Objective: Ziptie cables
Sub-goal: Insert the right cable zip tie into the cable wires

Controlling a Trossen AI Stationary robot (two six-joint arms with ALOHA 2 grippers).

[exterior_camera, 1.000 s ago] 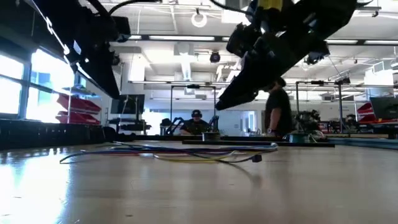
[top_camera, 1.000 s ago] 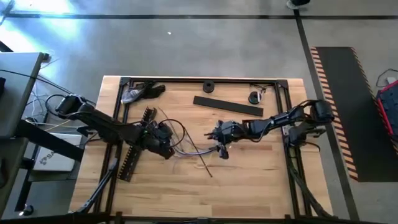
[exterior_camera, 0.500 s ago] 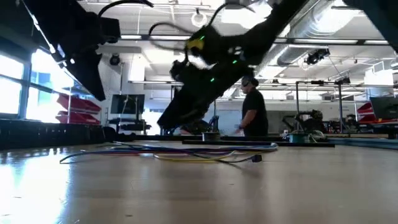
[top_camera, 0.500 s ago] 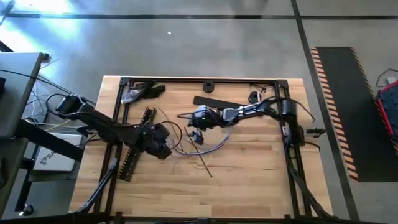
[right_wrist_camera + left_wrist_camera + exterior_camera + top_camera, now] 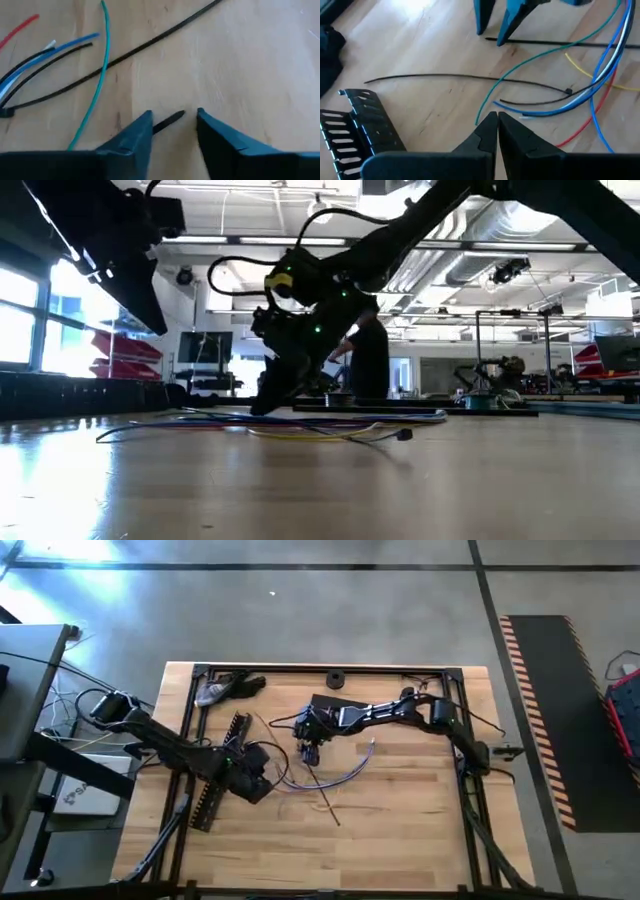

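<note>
Parted right tool [image 5: 174, 131] over cables [image 5: 55, 47], table [image 5: 250, 65]

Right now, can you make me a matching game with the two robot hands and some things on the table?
Column one:
1. left gripper
2. right gripper
3. green wire
4. slotted black strip

Column two:
A. open, with a thin black zip tie's end lying between the fingers
B. fingers pressed shut, holding nothing
C. flat on the wood, with a row of slots down it
D. a thin strand that curves across the table

Pairs: 1-B, 2-A, 3-D, 4-C
</note>
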